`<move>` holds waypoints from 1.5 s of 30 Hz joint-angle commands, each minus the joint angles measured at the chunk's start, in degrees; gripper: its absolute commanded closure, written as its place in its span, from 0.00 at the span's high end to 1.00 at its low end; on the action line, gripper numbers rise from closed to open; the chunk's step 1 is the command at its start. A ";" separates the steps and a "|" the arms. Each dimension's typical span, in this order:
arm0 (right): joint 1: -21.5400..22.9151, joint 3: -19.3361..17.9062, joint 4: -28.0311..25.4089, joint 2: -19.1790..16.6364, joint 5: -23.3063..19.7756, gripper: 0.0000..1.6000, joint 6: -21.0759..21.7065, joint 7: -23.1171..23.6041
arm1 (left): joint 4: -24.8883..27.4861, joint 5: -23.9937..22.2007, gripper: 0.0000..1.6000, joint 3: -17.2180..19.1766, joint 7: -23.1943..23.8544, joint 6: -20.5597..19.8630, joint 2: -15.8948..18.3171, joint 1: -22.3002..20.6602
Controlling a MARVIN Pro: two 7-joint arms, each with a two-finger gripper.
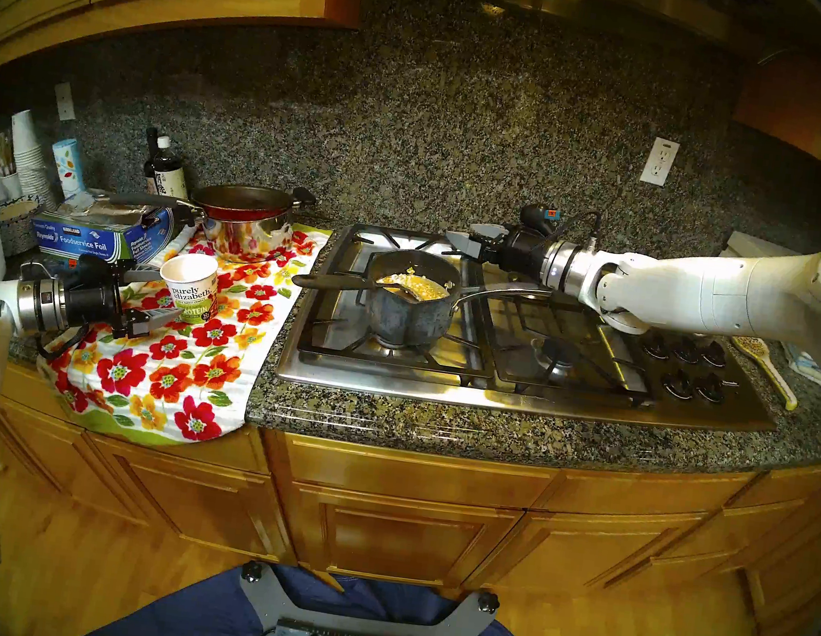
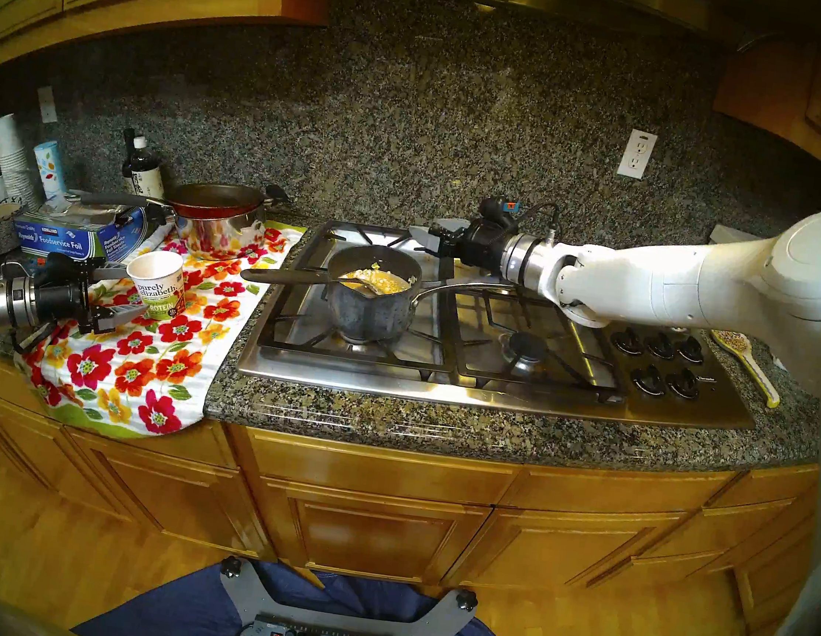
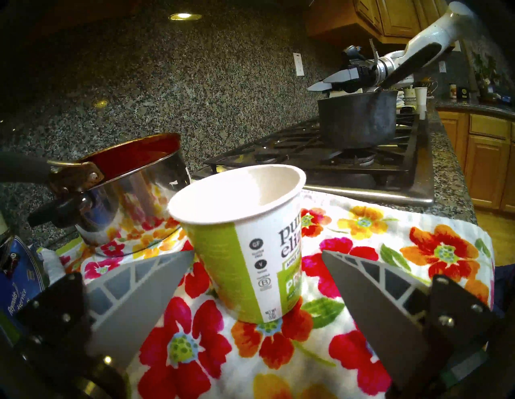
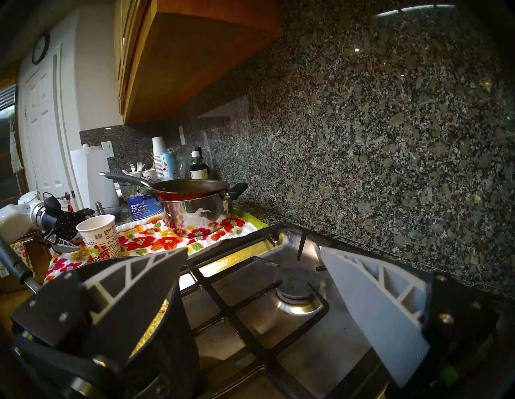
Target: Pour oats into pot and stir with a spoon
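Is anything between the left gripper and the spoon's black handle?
Yes. The white paper oat cup stands upright between the open left gripper fingers, blocking the way to the black-handled silver serving spoon resting in the dark grey saucepan.

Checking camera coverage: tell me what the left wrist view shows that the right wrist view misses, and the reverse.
Only the left wrist view shows the white right arm above the dark pot. Only the right wrist view shows oats inside that pot and a wall clock. Both show the printed cup upright on the floral towel.
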State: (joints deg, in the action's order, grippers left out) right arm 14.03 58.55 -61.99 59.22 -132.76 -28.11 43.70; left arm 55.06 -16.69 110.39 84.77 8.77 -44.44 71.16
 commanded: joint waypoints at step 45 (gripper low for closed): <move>1.77 -0.80 0.34 0.15 -0.16 1.00 -0.19 0.17 | -7.41 1.94 0.75 -8.08 -2.70 4.46 -1.08 -11.05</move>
State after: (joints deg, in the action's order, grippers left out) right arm 14.03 58.59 -61.99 59.27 -132.83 -28.11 43.72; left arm 46.34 -14.19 102.00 81.75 12.68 -45.84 62.30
